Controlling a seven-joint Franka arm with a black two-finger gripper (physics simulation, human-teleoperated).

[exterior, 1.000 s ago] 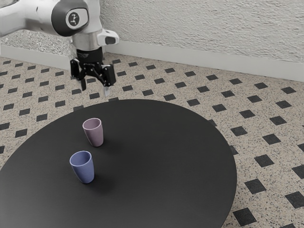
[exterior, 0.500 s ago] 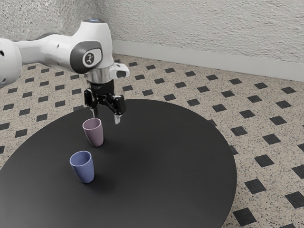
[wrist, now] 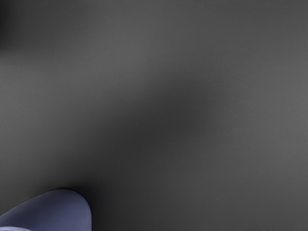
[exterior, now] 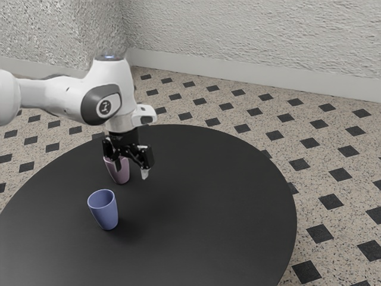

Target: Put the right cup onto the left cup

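One spread hand (exterior: 131, 171) is hovering by the pink cup (exterior: 121, 177), probably light and stiff, seemingly inviting a rim pinch

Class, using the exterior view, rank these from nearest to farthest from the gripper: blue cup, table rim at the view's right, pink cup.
1. Pink cup: right by the gripper.
2. Blue cup: standing toward the view's lower left.
3. Table rim: at the view's right, well beyond both cups.

Table (exterior: 214, 202) was round, black. Speckled floor (exterior: 329, 157) bore dark diamond insets. Pale baseboard (exterior: 238, 72) ran beneath rough-textured wall (exterior: 256, 33).
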